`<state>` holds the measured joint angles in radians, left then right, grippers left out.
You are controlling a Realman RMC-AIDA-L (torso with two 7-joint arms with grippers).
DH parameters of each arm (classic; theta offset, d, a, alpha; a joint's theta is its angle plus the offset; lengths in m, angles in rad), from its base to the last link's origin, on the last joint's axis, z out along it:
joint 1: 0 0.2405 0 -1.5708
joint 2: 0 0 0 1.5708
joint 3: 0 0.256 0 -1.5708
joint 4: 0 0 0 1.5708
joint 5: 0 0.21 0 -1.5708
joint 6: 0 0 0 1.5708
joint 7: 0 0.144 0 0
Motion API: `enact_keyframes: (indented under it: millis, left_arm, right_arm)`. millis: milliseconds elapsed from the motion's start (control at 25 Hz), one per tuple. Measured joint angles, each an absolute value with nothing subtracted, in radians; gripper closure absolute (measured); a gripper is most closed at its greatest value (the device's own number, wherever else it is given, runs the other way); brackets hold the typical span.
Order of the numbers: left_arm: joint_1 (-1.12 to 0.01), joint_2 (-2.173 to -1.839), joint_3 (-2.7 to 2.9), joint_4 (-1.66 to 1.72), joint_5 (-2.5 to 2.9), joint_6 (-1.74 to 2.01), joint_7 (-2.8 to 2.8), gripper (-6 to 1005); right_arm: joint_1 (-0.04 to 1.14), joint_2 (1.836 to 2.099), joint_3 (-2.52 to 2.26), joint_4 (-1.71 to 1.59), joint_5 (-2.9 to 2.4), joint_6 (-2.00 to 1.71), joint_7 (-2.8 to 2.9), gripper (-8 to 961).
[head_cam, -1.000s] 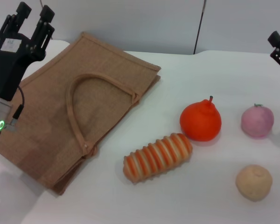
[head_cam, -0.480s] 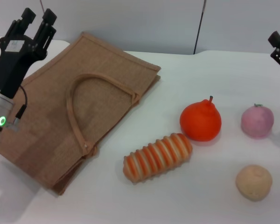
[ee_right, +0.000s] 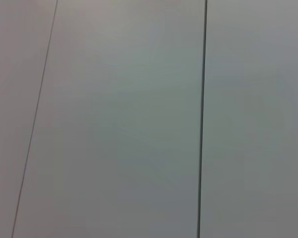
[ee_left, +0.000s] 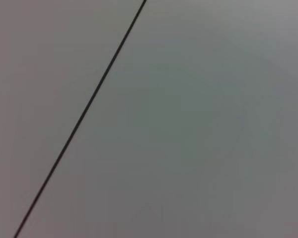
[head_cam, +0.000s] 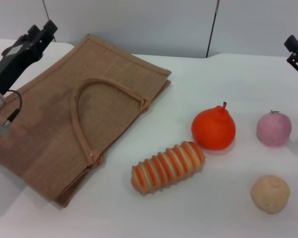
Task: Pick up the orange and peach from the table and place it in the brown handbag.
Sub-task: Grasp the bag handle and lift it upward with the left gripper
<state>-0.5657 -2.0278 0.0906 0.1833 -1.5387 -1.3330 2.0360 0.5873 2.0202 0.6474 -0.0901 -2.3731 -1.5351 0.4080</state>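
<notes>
The orange, bright orange-red with a knobbed top, sits on the white table right of centre. The peach, pale pink, lies to its right. The brown handbag lies flat on the left, with a looped handle on top. My left gripper is open and empty, raised over the bag's far left corner. My right gripper shows only partly at the right edge, above and behind the peach. Both wrist views show only a grey wall.
An orange-and-cream striped loaf-like item lies in front of the orange. A tan ball sits near the front right. A grey panelled wall stands behind the table.
My left gripper has come down and turned, moving toward the far left edge of the bag. The right gripper and the objects have not moved.
</notes>
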Motion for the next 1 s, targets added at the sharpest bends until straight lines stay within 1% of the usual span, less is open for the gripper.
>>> enact_keyframes:
  millis: [360, 520, 880, 1000]
  left_arm:
    - [-0.634, -2.024, 0.09, 0.449, -1.146, -1.231, 1.611, 448]
    - [-0.688, -2.022, 0.09, 0.529, -0.936, -1.187, 1.459, 454]
    - [-0.833, -2.019, 0.09, 0.59, -0.446, -1.091, 1.231, 469]
    - [-0.857, -2.02, 0.09, 0.591, -0.368, -1.068, 1.2, 474]
  right_arm:
    - [0.587, 2.02, 0.647, -0.092, -2.373, -1.532, 0.408, 130]
    - [0.587, 2.019, 0.647, -0.092, -2.373, -1.532, 0.408, 133]
    - [0.587, 2.017, 0.647, -0.093, -2.372, -1.532, 0.408, 139]
    - [0.587, 2.017, 0.647, -0.094, -2.372, -1.533, 0.408, 142]
